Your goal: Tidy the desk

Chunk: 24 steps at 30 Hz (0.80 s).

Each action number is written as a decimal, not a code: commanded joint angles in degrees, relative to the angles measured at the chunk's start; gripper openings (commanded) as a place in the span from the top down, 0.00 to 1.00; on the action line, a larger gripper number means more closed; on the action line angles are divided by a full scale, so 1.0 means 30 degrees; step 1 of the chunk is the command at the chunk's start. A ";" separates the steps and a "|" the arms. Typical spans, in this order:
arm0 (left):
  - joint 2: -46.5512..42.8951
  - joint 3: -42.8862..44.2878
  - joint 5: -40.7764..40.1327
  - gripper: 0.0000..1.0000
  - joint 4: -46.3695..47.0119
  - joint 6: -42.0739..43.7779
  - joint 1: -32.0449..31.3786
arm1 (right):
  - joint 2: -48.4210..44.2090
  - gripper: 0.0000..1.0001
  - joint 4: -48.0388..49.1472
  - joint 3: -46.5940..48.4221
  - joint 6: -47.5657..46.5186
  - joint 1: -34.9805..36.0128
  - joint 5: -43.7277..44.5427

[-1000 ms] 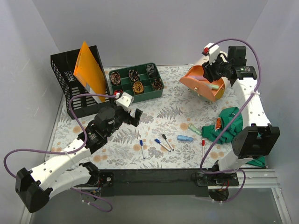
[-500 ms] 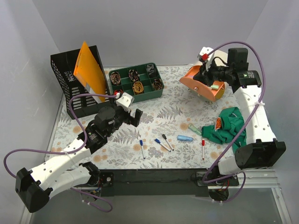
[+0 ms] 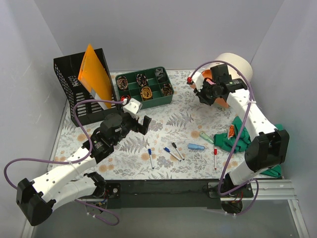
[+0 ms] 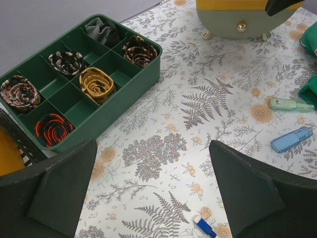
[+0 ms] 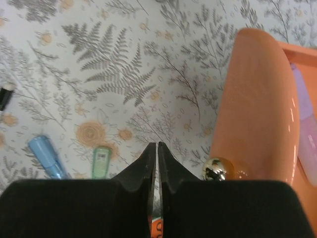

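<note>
The right gripper (image 5: 157, 146) has its jaws pressed together, only a hairline slit between the blunt black tips. Just beside them to the right is a shiny gold knob (image 5: 214, 169) on the smooth, rounded front of an orange drawer (image 5: 257, 109). Below lies the bench (image 5: 124, 74), its flat pale covering printed with ferns and orange flowers. A blue tube (image 5: 47, 156) and a small green stick (image 5: 101, 161) lie near each other on it.

The left gripper (image 4: 152, 148) hangs spread wide over a bare stretch of bench. A hard green tray (image 4: 124, 96) with straight walls and rolled fabric in its compartments stands behind it. Several pens (image 3: 150, 157) lie scattered towards the black bar (image 3: 163, 191) at the near edge, and a crumpled green cloth (image 3: 240, 134) sits at the right side.
</note>
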 commanded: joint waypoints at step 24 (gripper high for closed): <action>-0.0030 0.0003 0.0014 0.02 0.0023 0.0112 0.0022 | 0.1136 0.32 0.6602 -0.0533 -0.0831 -0.1789 1.0477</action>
